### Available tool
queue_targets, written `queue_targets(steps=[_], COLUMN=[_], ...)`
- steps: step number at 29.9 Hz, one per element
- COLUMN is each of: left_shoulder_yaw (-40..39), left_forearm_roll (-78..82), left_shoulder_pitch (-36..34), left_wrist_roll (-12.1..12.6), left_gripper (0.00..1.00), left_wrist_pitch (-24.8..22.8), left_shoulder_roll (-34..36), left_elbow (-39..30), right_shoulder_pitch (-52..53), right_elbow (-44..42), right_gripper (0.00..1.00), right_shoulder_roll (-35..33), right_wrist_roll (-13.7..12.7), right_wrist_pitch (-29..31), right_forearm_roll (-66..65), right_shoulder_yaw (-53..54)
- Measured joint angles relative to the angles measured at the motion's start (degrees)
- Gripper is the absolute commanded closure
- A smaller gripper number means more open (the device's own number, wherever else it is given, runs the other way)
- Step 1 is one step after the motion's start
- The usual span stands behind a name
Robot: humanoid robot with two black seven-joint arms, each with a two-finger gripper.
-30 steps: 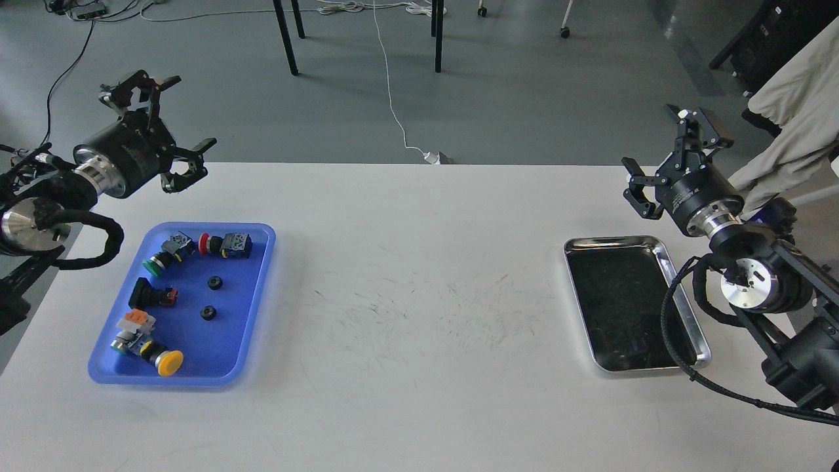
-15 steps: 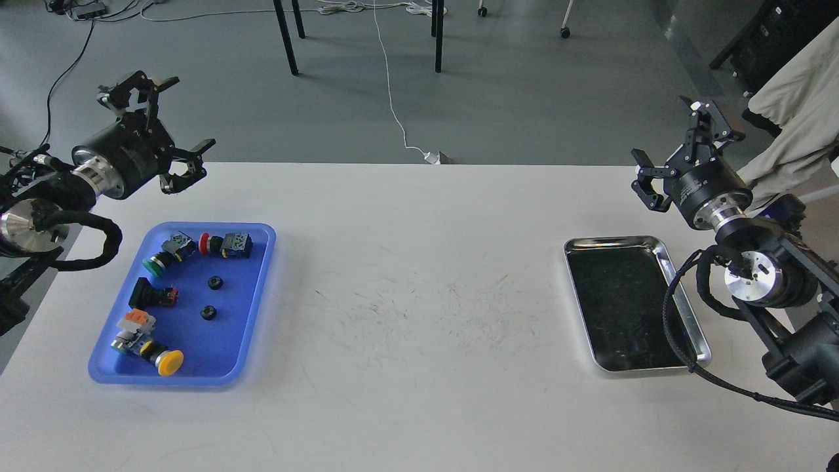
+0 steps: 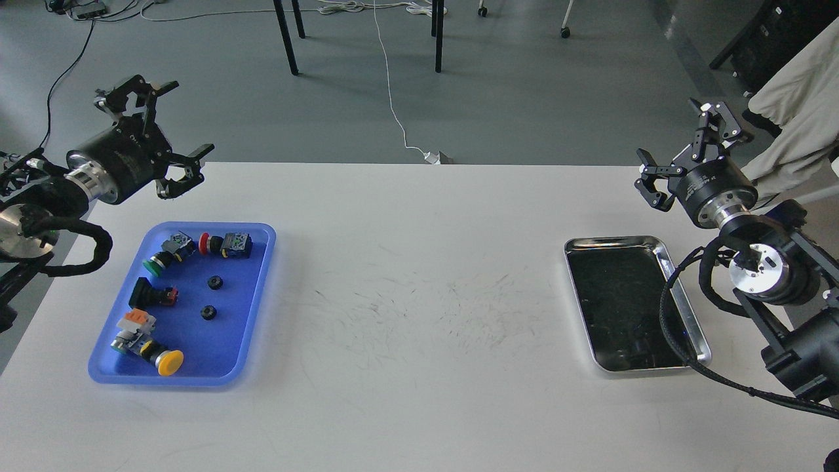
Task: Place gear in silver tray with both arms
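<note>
Two small black gears lie in the blue tray (image 3: 252,308), one (image 3: 214,282) above the other (image 3: 208,313). The silver tray (image 3: 693,321) sits at the table's right with nothing in it. My left gripper (image 3: 172,128) is open and empty, raised above the table's far left edge, behind the blue tray. My right gripper (image 3: 688,145) is open and empty, raised beyond the silver tray's far right corner.
The blue tray also holds several push-button switches: green (image 3: 159,258), red (image 3: 223,244), black (image 3: 149,295) and yellow (image 3: 157,356). A black cable (image 3: 675,321) from my right arm crosses the silver tray's right rim. Chair legs and cords lie on the floor behind the table.
My left gripper has drifted slightly left. My right gripper has risen and moved right, away from the silver tray. Both have stayed open. The trays and gears have not moved.
</note>
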Motion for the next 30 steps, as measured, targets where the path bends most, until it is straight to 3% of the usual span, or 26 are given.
queue_targets(steps=[30], left_shoulder_yaw=[0.70], left_forearm_roll=[0.36], left_shoulder_pitch=[1.40], left_wrist_roll=[0.00], left_gripper=[0.01], left_wrist_pitch=[0.25], left_shoulder_roll=[1.43], left_elbow=[-1.14], right_shoulder_pitch=[-0.31], right_elbow=[0.09], right_gripper=[0.01], right_shoulder_roll=[-0.02], right_wrist_roll=[0.62], right_wrist_pitch=[0.00], right_forearm_roll=[0.01], right_shoulder_yaw=[-0.42])
